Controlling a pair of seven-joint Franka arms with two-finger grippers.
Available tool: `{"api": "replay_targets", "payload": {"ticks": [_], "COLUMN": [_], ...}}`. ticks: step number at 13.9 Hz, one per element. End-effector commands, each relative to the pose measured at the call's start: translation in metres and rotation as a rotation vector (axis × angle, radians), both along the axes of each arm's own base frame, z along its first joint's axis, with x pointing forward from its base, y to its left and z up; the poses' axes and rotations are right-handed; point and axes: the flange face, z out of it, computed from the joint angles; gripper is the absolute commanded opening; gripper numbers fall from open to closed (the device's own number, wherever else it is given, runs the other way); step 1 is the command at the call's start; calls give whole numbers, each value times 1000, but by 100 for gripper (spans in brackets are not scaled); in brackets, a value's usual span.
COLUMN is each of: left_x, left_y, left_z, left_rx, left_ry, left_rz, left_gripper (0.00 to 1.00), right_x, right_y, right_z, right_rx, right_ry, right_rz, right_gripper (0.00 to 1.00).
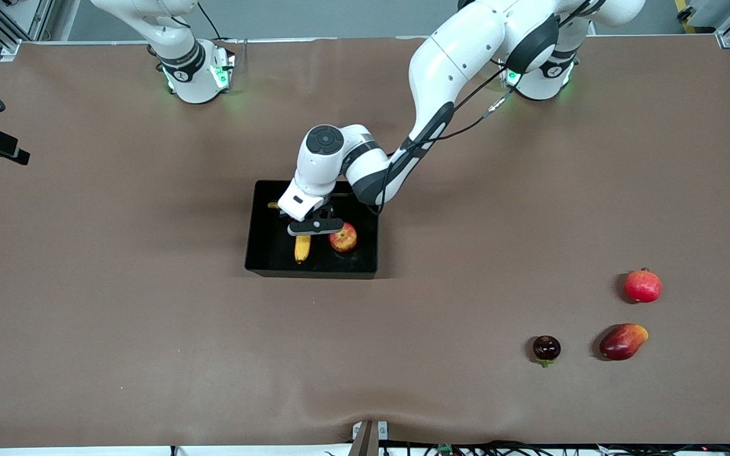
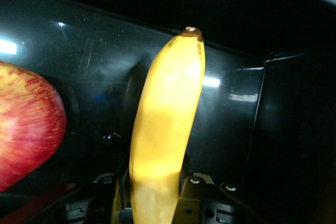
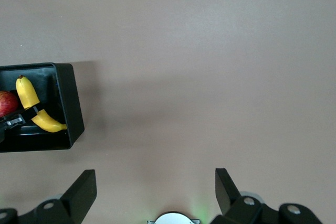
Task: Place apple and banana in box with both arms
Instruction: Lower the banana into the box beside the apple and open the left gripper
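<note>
- Both fruits are inside the box [image 1: 257,228]: the apple [image 1: 343,239] rests just beside the banana [image 1: 302,248]
- left gripper [image 1: 315,227] is clenched on the banana's middle, its long axis running toward the front camera
- right gripper [image 3: 155,191] waits over bare table, released

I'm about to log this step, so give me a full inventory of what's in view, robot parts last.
box: one, black, mid-table.
banana: one, yellow, inside the box, clamped by the left gripper.
apple: one, red with yellow streaks, in the box beside the banana.
pomegranate: one, red, on the table toward the left arm's end.
mango: one, dark red-orange, nearer the front camera than the pomegranate.
mangosteen: one, dark purple, beside the mango.
table: one, brown.
left gripper: one, black, in the box, jaws shut on the banana.
right gripper: one, black, jaws open over bare table; that arm waits.
</note>
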Motion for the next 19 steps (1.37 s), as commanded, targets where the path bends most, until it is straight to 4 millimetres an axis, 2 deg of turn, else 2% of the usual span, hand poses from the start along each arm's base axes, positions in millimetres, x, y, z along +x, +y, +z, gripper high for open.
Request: {"api": "replay_targets", "payload": {"ticks": [1, 2, 3, 4, 5, 8, 9, 11, 12, 14, 16, 19], "left_x": [2, 2, 2, 3, 3, 5, 7, 18, 30, 47, 71, 111], "left_y": [-9, -9, -10, -8, -8, -9, -9, -2, 8, 24, 55, 117], "left_z": [-6, -6, -6, -12, -11, -2, 7, 38, 56, 99, 139, 196], "left_rx": [-40, -50, -60, -57, -66, -76, -73, -45, -34, 2, 50, 130], "left_ry": [-32, -36, -41, -41, -44, -42, -42, -37, -37, -29, -6, 6], "left_rz": [19, 27, 27, 31, 38, 54, 56, 67, 84, 110, 156, 147], "left_gripper": [0, 4, 23, 79, 100, 100, 100, 100, 100, 100, 100, 100], "right_x": [-1, -1, -1, -1, 0, 0, 0, 1, 1, 0, 0, 0], "right_y": [-2, -2, -1, -1, 0, 4, 5, 9, 11, 11, 13, 13], "right_z": [10, 14, 15, 15, 16, 16, 16, 16, 16, 18, 25, 25], "right_rx": [12, 10, 10, 10, 11, 11, 13, 12, 9, 7, 8, 9], "right_ry": [-19, -27, -30, -30, -32, -31, -32, -32, -31, -33, -48, -47], "right_rz": [-9, -9, -7, -7, -6, 0, 3, 13, 17, 19, 19, 21], "right_gripper": [100, 100, 100, 100, 100, 100, 100, 100, 100, 100, 100, 100]}}
